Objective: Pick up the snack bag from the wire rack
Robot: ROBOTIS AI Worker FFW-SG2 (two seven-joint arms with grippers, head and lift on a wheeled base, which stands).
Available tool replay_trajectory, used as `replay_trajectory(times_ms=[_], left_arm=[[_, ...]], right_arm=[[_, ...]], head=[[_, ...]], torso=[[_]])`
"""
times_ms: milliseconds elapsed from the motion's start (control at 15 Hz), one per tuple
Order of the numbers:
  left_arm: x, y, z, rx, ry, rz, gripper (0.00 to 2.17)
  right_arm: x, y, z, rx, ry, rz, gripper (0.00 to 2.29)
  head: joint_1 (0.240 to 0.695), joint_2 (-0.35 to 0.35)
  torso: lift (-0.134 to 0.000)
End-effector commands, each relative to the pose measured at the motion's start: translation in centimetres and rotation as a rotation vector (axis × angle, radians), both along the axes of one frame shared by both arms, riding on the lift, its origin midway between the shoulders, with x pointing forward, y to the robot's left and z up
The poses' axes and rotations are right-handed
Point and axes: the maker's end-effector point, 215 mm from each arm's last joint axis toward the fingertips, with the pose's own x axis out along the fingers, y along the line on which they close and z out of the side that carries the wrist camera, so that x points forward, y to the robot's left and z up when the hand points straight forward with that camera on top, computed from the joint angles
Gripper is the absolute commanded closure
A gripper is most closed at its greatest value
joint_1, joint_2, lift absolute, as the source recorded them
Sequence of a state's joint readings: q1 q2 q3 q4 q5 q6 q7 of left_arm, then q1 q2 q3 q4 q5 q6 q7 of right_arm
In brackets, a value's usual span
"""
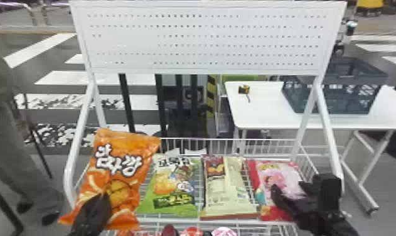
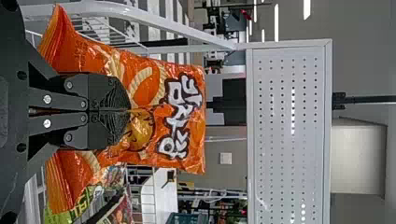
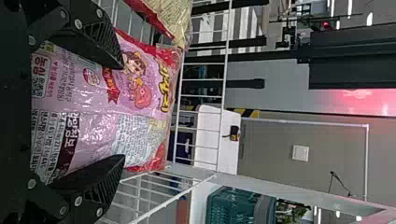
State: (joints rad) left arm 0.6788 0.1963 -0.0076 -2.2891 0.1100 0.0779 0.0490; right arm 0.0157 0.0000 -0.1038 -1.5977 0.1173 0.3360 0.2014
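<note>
Snack bag, orange, glossy: seen at eight o'clock in the head view, tilted up at the left end of the wire rack. Left gripper: shown between seven and eight o'clock, fingers brought together, the bag's front apparently pinched between them. Right gripper: placed between four and five, fingers spread wide over the pink bag, nothing clamped. Green bag: laid between six and seven. Cream bag: laid between five and six. Dark basket: set toward two, on a white table.
</note>
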Motion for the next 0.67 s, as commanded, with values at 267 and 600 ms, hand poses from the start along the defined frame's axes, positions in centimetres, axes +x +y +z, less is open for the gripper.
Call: replay_trajectory(times_ms=[267, 600], left_arm=[[0.1, -0.6, -0.2, -0.001, 0.004, -0.01, 2.08], [0.0, -0.8, -0.3, -0.001, 0.008, -0.013, 2.08]], right_arm=[[-1.0, 0.8, -0.9, 0.031, 0.073, 0.001, 2.17], [-1.7, 1.7, 1.4, 0.037, 0.026, 0.01, 2.22]], head=[[0.499, 0.0], [0.499, 0.0]], torso=[[0.0], [0.0]])
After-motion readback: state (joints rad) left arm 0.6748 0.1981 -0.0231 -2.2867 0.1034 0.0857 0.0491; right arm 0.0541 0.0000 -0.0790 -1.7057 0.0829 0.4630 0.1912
